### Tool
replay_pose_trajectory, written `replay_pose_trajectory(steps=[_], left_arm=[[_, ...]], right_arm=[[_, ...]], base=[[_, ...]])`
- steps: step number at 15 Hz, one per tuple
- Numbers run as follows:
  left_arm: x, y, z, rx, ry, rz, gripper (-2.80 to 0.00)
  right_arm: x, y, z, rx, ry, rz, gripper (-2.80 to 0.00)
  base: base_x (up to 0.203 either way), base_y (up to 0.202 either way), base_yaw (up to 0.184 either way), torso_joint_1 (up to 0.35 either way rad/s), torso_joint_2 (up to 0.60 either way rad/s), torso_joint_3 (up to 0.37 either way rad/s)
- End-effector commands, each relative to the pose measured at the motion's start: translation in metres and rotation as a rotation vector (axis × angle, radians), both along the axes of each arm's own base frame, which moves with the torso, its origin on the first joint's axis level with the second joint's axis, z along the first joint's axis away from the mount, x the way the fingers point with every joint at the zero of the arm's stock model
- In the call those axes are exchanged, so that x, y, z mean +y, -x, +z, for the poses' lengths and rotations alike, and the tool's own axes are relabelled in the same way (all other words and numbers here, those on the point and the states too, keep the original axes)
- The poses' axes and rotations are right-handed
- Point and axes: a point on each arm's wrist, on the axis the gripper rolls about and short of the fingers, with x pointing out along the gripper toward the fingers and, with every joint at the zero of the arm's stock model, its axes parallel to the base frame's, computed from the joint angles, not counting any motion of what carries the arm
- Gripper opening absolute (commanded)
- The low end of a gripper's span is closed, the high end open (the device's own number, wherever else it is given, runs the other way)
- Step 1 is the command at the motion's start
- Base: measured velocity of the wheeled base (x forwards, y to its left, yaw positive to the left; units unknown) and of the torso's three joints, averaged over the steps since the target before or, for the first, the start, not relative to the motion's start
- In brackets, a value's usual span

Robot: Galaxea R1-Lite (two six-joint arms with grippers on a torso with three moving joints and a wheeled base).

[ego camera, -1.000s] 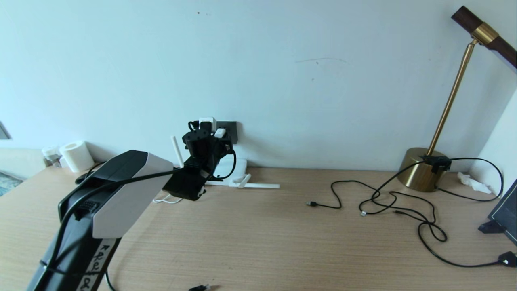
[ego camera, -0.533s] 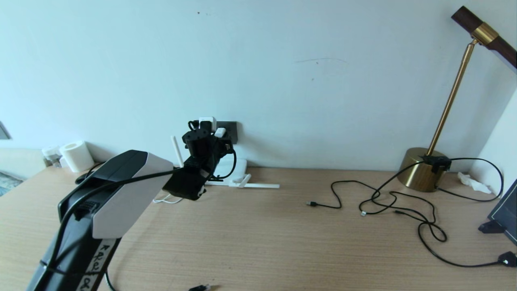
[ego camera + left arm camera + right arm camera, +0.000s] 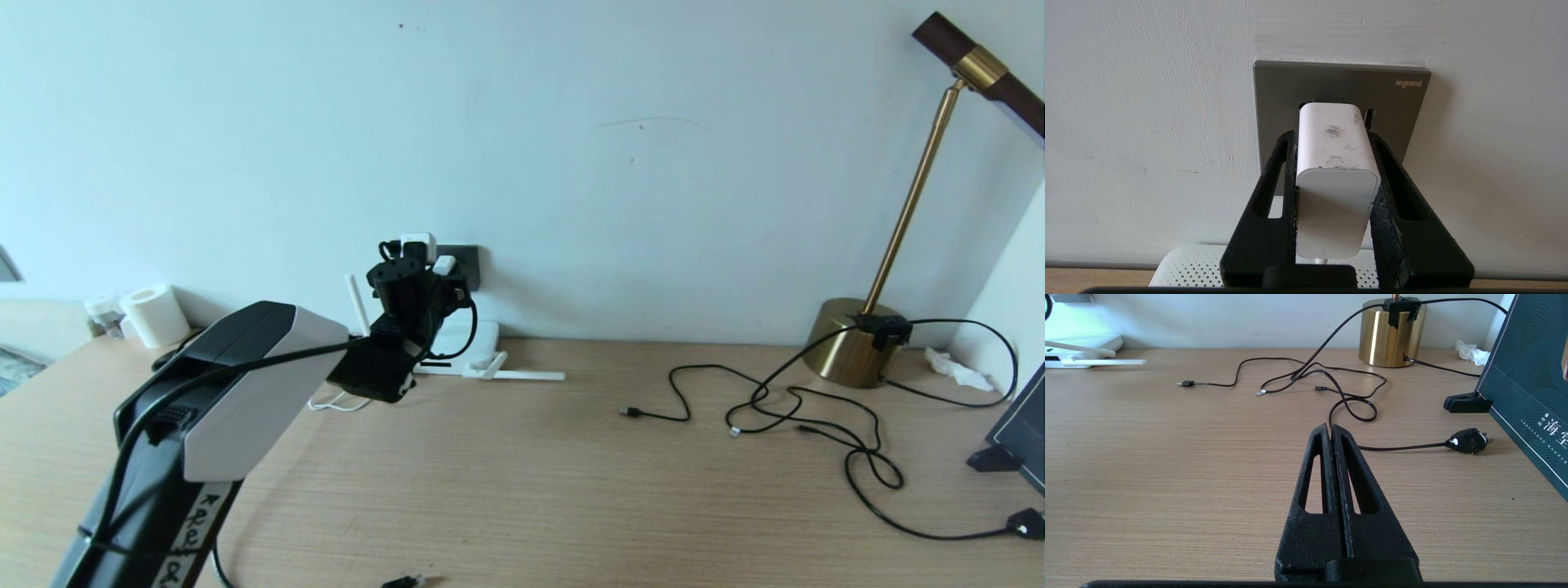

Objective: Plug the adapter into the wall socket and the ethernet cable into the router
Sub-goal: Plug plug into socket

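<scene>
The left gripper [image 3: 1334, 163] has its ribbed black jaws clamped on the scuffed, rounded white adapter [image 3: 1333, 163], which touches the matte grey wall socket [image 3: 1278, 87]; the right gripper [image 3: 1331, 430] has its jaws pressed together above the wood-grain surface [image 3: 1167, 457].

Left gripper [image 3: 1336, 163] raised at the wall, fingers [image 3: 1280, 171] clamped, right gripper [image 3: 1331, 430] closed, hovering low.

The only brand that can be read properly is "legrand", printed in small pale letters on the top corner of the dark-grey wall socket [image 3: 1339, 87] plate. Some Chinese characters are printed in white on the dark teal patterned box [image 3: 1527, 388], and "海" can be made out, with the one under it cut off. Handwritten black marks are seen on a white label [image 3: 189, 535] on the left arm, but can't really be read.
</scene>
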Motion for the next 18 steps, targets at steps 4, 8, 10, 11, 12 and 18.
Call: replay_pose_trajectory(steps=[4,8,10,11,12,18], left_arm=[[0.0017,-0.0008,0.0002,-0.001,0.0,0.005,-2.8],[0.0015,-0.0023,-0.0002,-0.002,0.001,0.006,-2.8],[0.0014,-0.0027,-0.0006,0.005,-0.002,0.006,-2.8],[0.0012,-0.0031,-0.0005,0.007,-0.002,0.006,-2.8],[0.0012,-0.0032,-0.0008,0.009,-0.003,0.006,-2.8],[0.001,-0.0039,0.0022,0.001,0.0,0.006,-2.8]], right_arm=[[0.0,-0.0007,-0.0025,0.009,0.0,0.0,-2.8],[0.0,-0.0007,-0.0025,0.009,0.0,0.0,-2.8],[0.0,-0.0007,-0.0025,0.009,0.0,0.002,-2.8],[0.0,-0.0007,-0.0025,0.009,0.0,0.0,-2.8],[0.0,-0.0007,-0.0025,0.009,0.0,0.002,-2.8],[0.0,-0.0007,-0.0025,0.009,0.0,0.002,-2.8]], base=[[0.0,0.0,0.0,0.0,0.0,0.0],[0.0,0.0,0.0,0.0,0.0,0.0],[0.0,0.0,0.0,0.0,0.0,0.0],[0.0,0.0,0.0,0.0,0.0,0.0],[0.0,0.0,0.0,0.0,0.0,0.0],[0.0,0.0,0.0,0.0,0.0,0.0]])
